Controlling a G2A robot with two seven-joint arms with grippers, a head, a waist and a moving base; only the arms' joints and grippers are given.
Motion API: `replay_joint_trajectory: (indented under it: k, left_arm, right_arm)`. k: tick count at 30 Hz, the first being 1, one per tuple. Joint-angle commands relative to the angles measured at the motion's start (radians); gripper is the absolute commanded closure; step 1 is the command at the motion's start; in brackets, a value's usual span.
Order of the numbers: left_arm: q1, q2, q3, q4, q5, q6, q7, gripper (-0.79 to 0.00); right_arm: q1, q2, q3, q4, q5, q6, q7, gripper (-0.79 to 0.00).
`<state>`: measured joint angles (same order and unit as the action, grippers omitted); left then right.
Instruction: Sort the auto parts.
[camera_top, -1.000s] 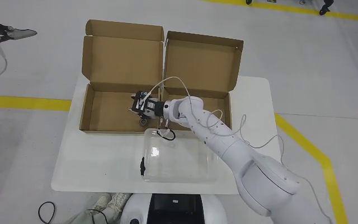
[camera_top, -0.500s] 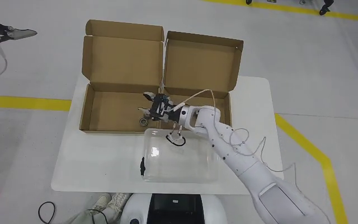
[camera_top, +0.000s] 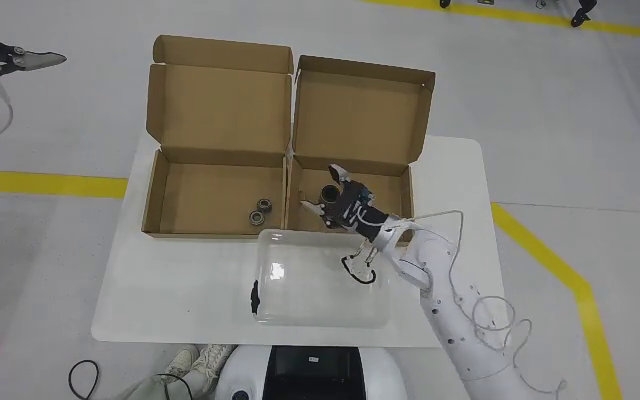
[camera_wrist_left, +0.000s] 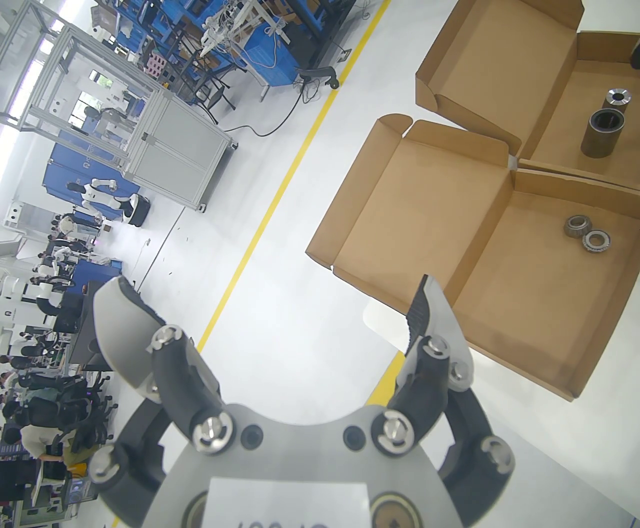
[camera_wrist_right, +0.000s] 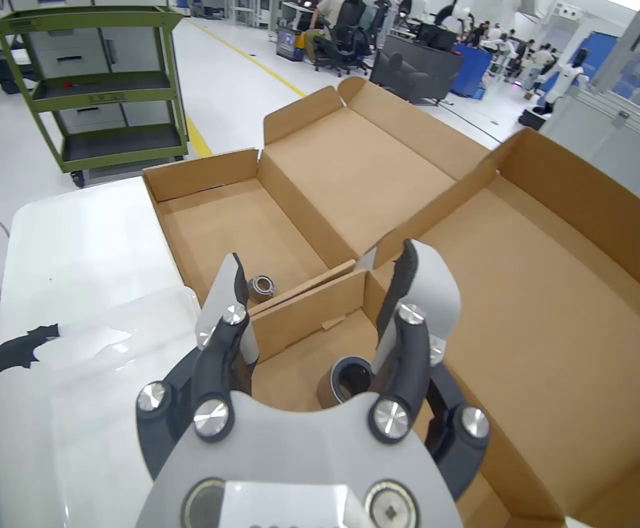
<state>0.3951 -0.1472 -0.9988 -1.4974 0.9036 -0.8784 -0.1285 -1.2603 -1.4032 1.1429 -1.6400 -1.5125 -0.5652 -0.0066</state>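
Two steel bearings (camera_top: 259, 209) lie side by side in the left cardboard box (camera_top: 190, 200); the left wrist view has the bearings (camera_wrist_left: 585, 232) on that box's floor. A dark sleeve (camera_wrist_right: 348, 379) stands upright in the right cardboard box (camera_top: 392, 190), with a smaller silver sleeve (camera_wrist_left: 618, 97) beside it. My right gripper (camera_top: 323, 190) hangs open and empty high above the right box, near the wall between the boxes. In its own view the right gripper (camera_wrist_right: 320, 260) has one bearing (camera_wrist_right: 261, 285) beyond its fingertip. My left gripper (camera_wrist_left: 272, 300) is open and empty, high off to the left of the boxes.
A clear plastic bin (camera_top: 320, 290) sits on the white table (camera_top: 170, 280) in front of the boxes, to the left of my right arm. Both box lids stand open at the back. A green cart (camera_wrist_right: 100, 85) stands on the floor beyond the table.
My right gripper let go of a bearing in the left box, which now lies next to the other one. It then swung right, over the dividing wall, to above the right box.
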Motion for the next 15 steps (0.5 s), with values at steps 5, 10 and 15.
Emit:
replay_joint_trajectory:
  k: [5, 10, 15]
  left_arm:
    - [0.000, 0.000, 0.000, 0.000, 0.000, 0.000, 0.000, -0.785]
    - [0.000, 0.000, 0.000, 0.000, 0.000, 0.000, 0.000, -0.785]
    - [0.000, 0.000, 0.000, 0.000, 0.000, 0.000, 0.000, -0.785]
  right_arm:
    - [-0.142, 0.023, 0.091, -0.122, -0.024, 0.069, -0.029, -0.785]
    - [-0.233, 0.037, 0.150, -0.182, -0.036, 0.109, -0.053, -0.785]
    - [-0.347, 0.050, 0.224, -0.243, -0.035, 0.166, -0.139, -0.785]
